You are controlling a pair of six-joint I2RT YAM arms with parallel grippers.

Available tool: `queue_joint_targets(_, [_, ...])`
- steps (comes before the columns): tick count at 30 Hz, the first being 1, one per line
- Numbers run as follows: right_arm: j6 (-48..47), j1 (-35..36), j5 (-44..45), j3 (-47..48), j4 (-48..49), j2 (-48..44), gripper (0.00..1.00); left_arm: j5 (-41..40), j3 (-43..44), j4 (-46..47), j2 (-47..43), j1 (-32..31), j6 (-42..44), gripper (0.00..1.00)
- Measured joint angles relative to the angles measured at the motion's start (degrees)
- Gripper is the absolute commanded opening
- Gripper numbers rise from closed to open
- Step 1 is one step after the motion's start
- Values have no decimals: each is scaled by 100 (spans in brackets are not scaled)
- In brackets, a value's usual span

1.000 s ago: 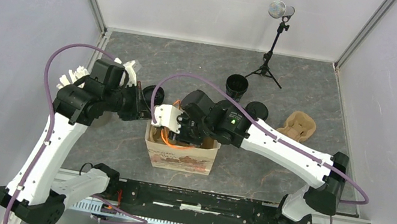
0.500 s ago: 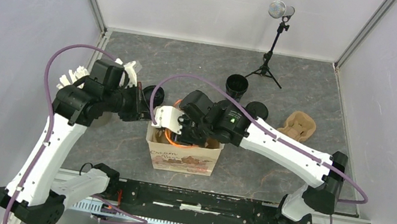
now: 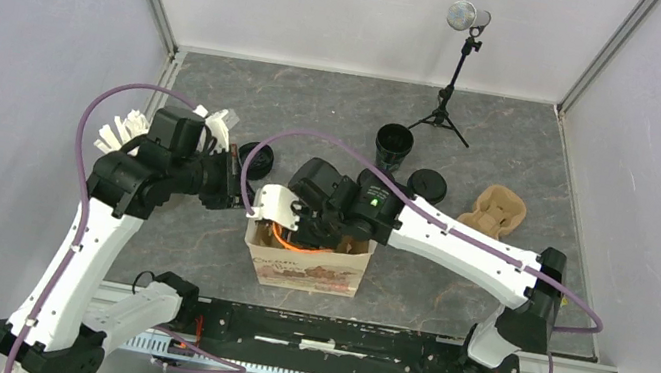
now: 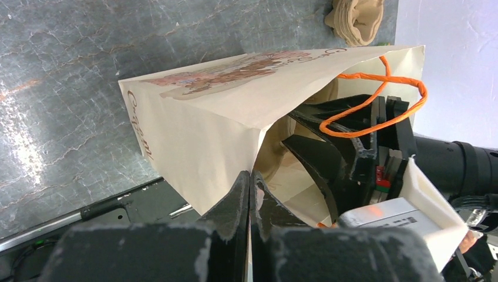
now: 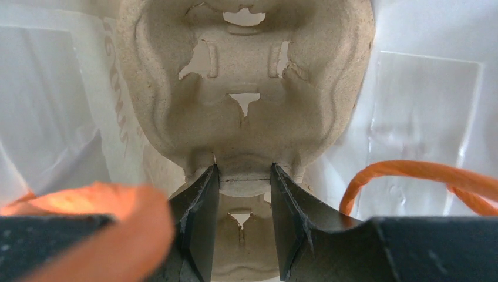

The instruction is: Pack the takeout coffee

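Observation:
One black takeout coffee cup (image 3: 394, 142) stands lidless at the back, a round black lid (image 3: 428, 184) lying beside it. Another round black piece (image 3: 255, 156) shows behind my left arm; whether it is a lid or a lidded cup I cannot tell. The beige paper bag (image 3: 305, 265) stands upright at centre. My left gripper (image 3: 241, 197) (image 4: 251, 176) is shut on the bag's (image 4: 199, 117) left rim. My right gripper (image 5: 244, 173) reaches down inside the bag, shut on the middle ridge of a brown pulp carrier (image 5: 246, 111).
A second pulp carrier (image 3: 495, 209) (image 4: 355, 20) lies on the table right of the bag. A small tripod with a microphone (image 3: 447, 105) stands at the back. Orange handles (image 5: 411, 173) (image 4: 376, 106) hang across the bag's mouth. White cutlery (image 3: 129, 124) lies at the left wall.
Both arms and the bag have shifted slightly toward the near right. The right wrist has sunk a little deeper into the bag. Both grips are unchanged.

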Motion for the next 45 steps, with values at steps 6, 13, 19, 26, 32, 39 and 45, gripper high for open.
queue_joint_targets(6, [149,164,114,9,-151,199,44,33,-129,15,-107,0,-2,3])
queue_joint_targets(13, [326,302,299,9,-210,282,61,125,-168,17,-188,0,-2,3])
queue_joint_targets(19, [479,302,494,120,-157,280,67,140,-234,24,-245,0,-2,4])
queue_joint_targets(26, [605,302,516,131,-52,140,64,136,-234,15,-238,0,4,7])
queue_joint_targets(32, [793,302,522,400,57,-57,65,46,-127,-83,-162,0,20,7])
queue_joint_targets(39, [1257,302,1036,632,555,-610,67,-83,-57,-186,-83,0,114,10])
queue_joint_targets(45, [1373,302,1749,72,1604,-1652,70,-297,2,-245,-13,0,319,14])
